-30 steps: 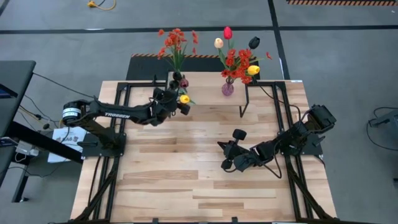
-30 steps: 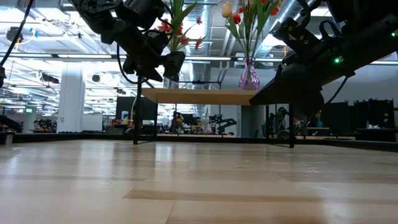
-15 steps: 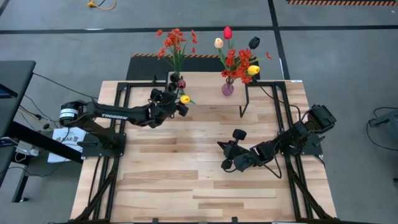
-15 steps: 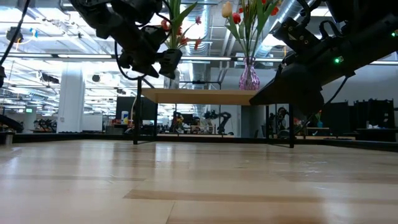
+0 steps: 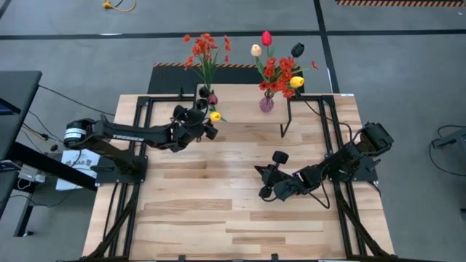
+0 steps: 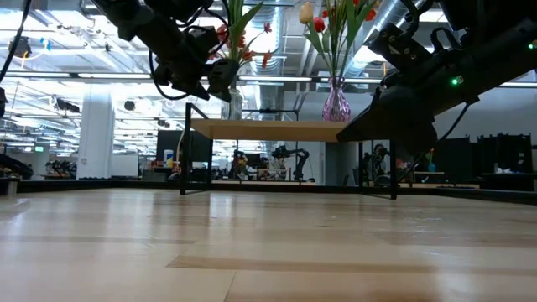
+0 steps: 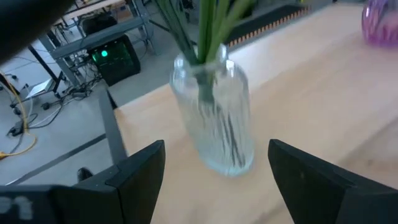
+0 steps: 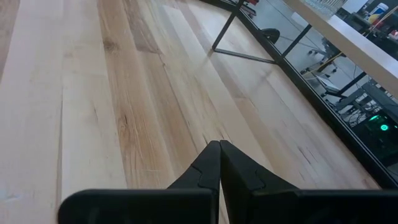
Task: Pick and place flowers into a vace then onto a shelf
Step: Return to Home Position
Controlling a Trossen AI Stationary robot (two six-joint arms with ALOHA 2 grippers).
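Observation:
A clear glass vase (image 7: 217,118) stands upright by its base on the left end of the shelf (image 5: 240,109), also clear in the low view (image 6: 234,104). It holds green stems with red-orange blossoms (image 5: 206,47), a maroon tulip (image 5: 212,97) and a yellow tulip (image 5: 215,116). My left gripper (image 7: 216,149) is open just in front of the vase (image 5: 206,121), one finger on each side, touching nothing. My right gripper (image 8: 219,149) is shut, low over the tabletop's right middle (image 5: 261,182).
A purple vase (image 5: 266,104) with red, cream, yellow and dark tulips stands on the shelf's right part (image 6: 336,106). The shelf's black legs (image 5: 284,124) stand on the slatted tabletop (image 5: 218,204). My right arm (image 6: 403,109) hangs in front of the shelf's right end.
My left gripper has moved only slightly and is still close to the clear vase. The vase and its flowers have stayed upright on the shelf.

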